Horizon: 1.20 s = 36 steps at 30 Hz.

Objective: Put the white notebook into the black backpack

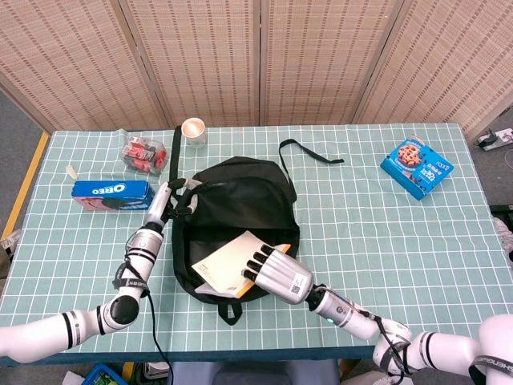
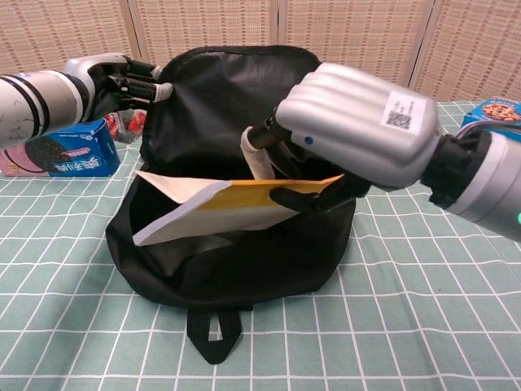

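The black backpack [image 1: 240,200] [image 2: 220,114] lies in the middle of the table with its mouth open toward me. My left hand [image 1: 178,196] [image 2: 122,77] grips the top edge of the opening on the left side and holds it up. My right hand [image 1: 275,271] [image 2: 358,134] grips the white notebook [image 1: 228,263] [image 2: 212,204] by its yellow-backed end. The notebook lies nearly flat, its far end inside the bag's mouth.
An Oreo box [image 1: 112,194] [image 2: 61,155] and a bag of red snacks [image 1: 144,152] sit at the left. A paper cup [image 1: 193,131] stands at the back. A blue cookie box [image 1: 416,166] [image 2: 492,110] lies at the right. A bag strap [image 1: 309,152] trails behind.
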Tool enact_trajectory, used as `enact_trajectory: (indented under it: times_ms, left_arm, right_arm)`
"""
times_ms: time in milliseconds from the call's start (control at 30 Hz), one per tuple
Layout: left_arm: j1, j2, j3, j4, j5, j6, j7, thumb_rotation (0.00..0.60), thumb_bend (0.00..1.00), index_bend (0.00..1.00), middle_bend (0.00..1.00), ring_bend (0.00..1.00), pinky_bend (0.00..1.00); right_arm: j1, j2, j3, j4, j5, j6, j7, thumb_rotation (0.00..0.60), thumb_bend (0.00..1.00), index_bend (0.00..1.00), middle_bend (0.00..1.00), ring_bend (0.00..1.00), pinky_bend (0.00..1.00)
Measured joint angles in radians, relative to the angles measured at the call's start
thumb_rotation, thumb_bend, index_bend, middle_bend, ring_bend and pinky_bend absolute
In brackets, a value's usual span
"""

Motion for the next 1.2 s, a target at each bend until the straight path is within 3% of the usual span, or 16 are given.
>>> enact_trajectory:
  times_ms: [433, 833, 1200]
  left_arm:
    - [0.030, 0.027, 0.018, -0.021, 0.044, -0.016, -0.027, 0.600, 0.60, 0.79, 0.33, 0.14, 0.10]
    - [0.051, 0.047, 0.024, -0.042, 0.068, -0.013, -0.046, 0.600, 0.60, 0.79, 0.33, 0.14, 0.10]
    - [0.063, 0.069, 0.031, -0.071, 0.082, -0.019, -0.055, 0.600, 0.60, 0.79, 0.33, 0.14, 0.10]
  right_arm:
    - [0.051, -0.064, -0.009, 0.124, -0.003, -0.071, -0.178, 0.600, 0.41, 0.96, 0.70, 0.65, 0.66]
    - [0.011, -0.098, -0.003, 0.131, 0.081, -0.080, -0.350, 0.600, 0.48, 1.00, 0.82, 0.83, 0.88]
    - [-0.043, -0.156, 0.029, 0.118, 0.188, -0.009, -0.313, 0.600, 0.48, 1.00, 0.82, 0.86, 0.94]
